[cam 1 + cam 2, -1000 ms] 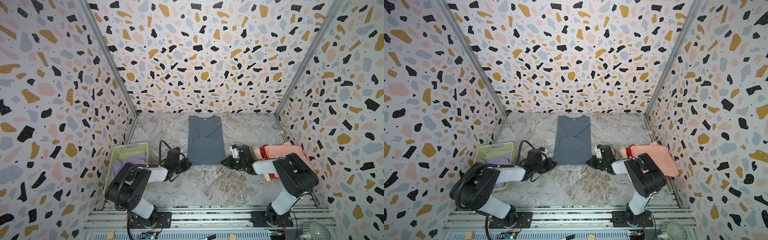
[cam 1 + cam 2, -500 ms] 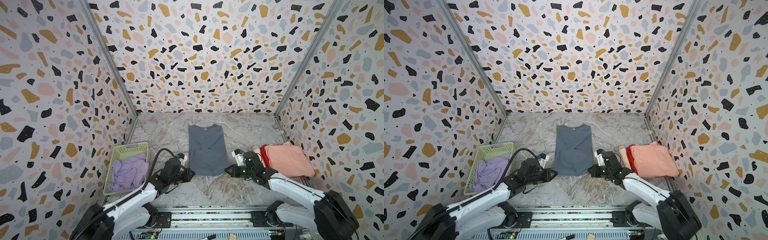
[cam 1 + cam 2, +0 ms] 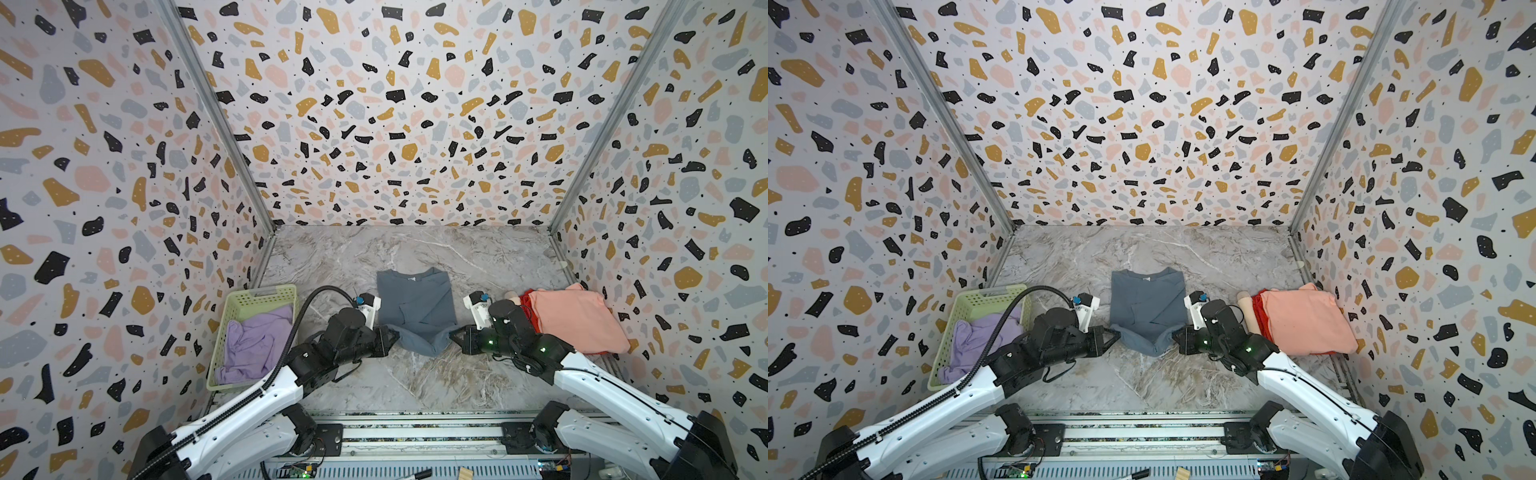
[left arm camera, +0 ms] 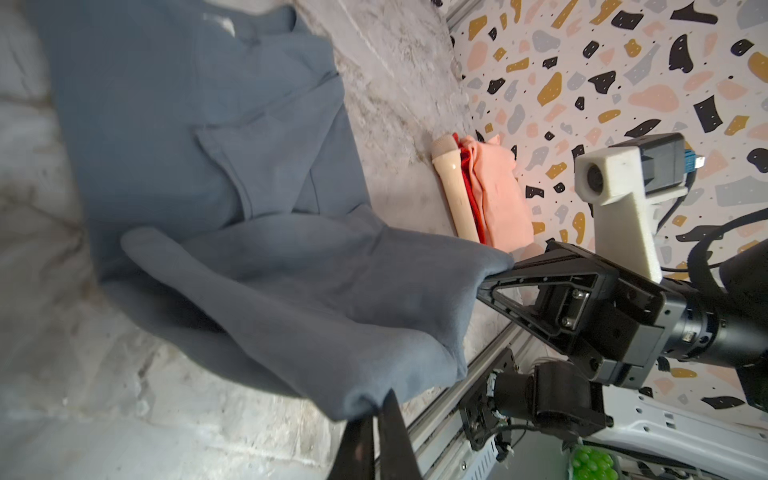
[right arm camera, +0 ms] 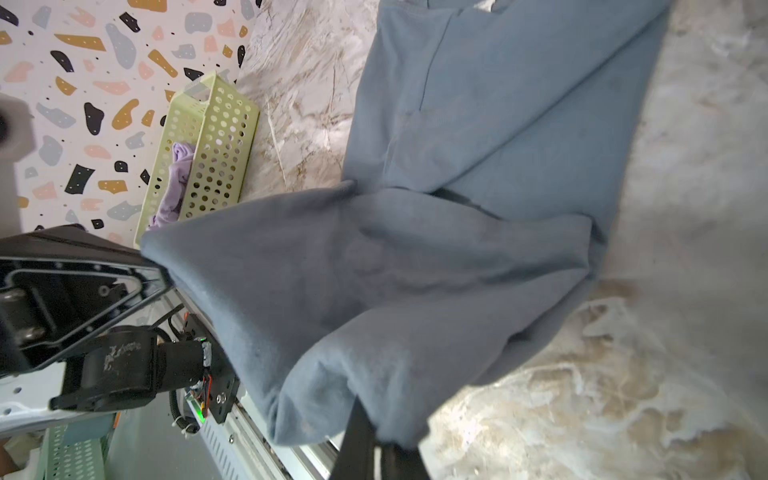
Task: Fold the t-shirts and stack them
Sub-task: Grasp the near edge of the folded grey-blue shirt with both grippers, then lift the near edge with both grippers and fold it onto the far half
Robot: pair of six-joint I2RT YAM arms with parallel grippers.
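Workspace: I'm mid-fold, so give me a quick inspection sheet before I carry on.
Surface: marble tabletop, no spills seen.
Job's things: blue-grey t-shirt laid at centre, near hem lifted; salmon pink t-shirt folded on top of red t-shirt at right; lilac t-shirt crumpled in green basket at left.
Clutter: beige cylinder lying beside the stack.
Grippers: left gripper and right gripper each shut on a near hem corner of the blue-grey t-shirt.
Cables: black hose arching over the left arm, clear of the cloth.
Surroundings: terrazzo-patterned walls on three sides.
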